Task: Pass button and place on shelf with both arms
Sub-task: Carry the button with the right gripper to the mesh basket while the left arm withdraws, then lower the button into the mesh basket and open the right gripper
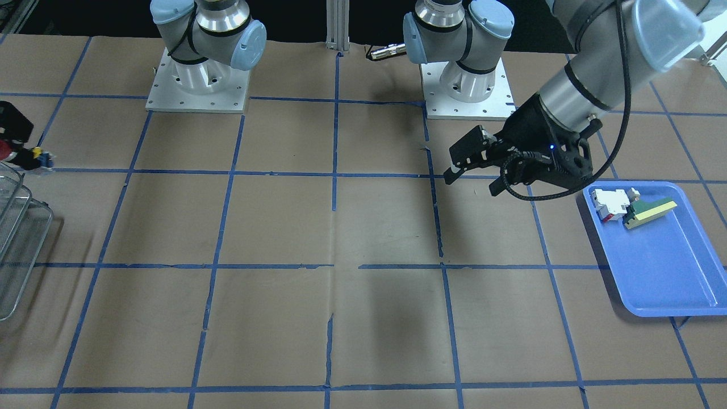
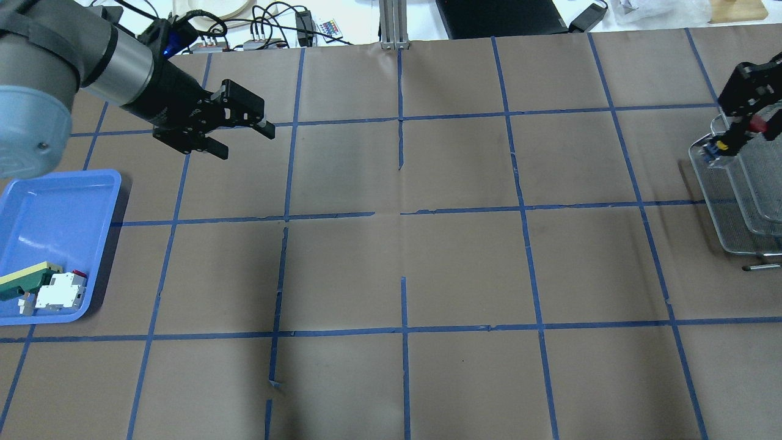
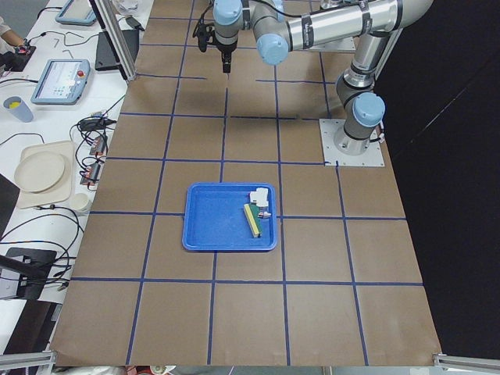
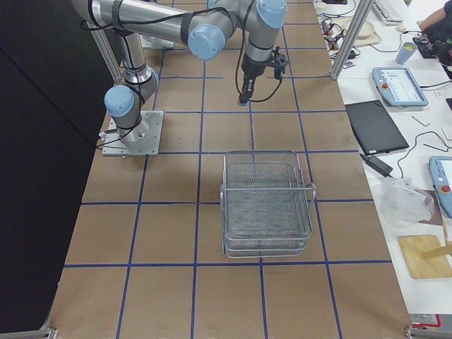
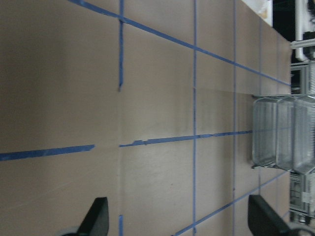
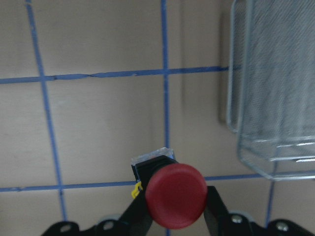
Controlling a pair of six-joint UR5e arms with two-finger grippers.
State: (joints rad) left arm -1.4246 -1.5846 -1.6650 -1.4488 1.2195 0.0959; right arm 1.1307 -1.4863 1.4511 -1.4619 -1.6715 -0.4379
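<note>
My right gripper is shut on the button. In the right wrist view its red cap sits between the fingers, with a yellow mark and bluish rear block behind it. It is held in the air by a corner of the wire mesh shelf, which shows to the right in the right wrist view. In the front view the button hangs just beyond the shelf. My left gripper is open and empty, raised above the table on the far side from the shelf.
A blue plastic tray lies at the left end, holding a white-and-red block and a green-yellow wedge. The table is brown paper with a blue tape grid. Both arm bases stand at the robot's side.
</note>
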